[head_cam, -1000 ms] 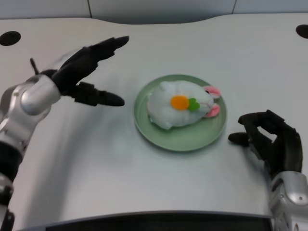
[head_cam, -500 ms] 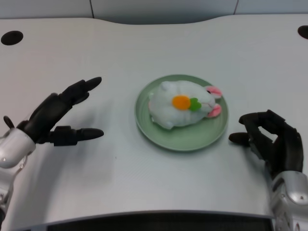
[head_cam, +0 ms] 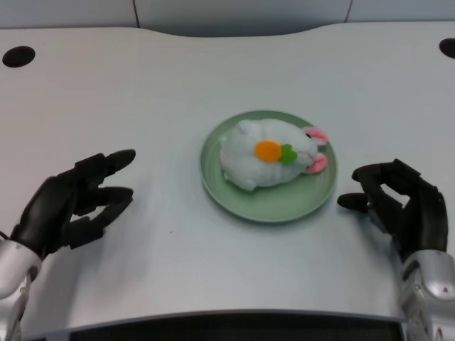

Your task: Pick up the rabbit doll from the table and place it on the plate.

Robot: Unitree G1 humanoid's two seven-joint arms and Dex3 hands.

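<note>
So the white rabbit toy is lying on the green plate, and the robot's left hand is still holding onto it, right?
Not quite. The rabbit doll does lie on the green plate, but the left hand holds nothing: the head view shows it apart from the plate, fingers spread, over the table.

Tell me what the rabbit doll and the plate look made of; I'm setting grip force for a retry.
Rabbit doll: soft plush fabric, judging by its fuzzy matte white body, rounded shape and stitched-looking orange carrot. Plate: smooth, rigid pale green material with a faint sheen, probably plastic or glazed ceramic; the look alone cannot settle which.
</note>
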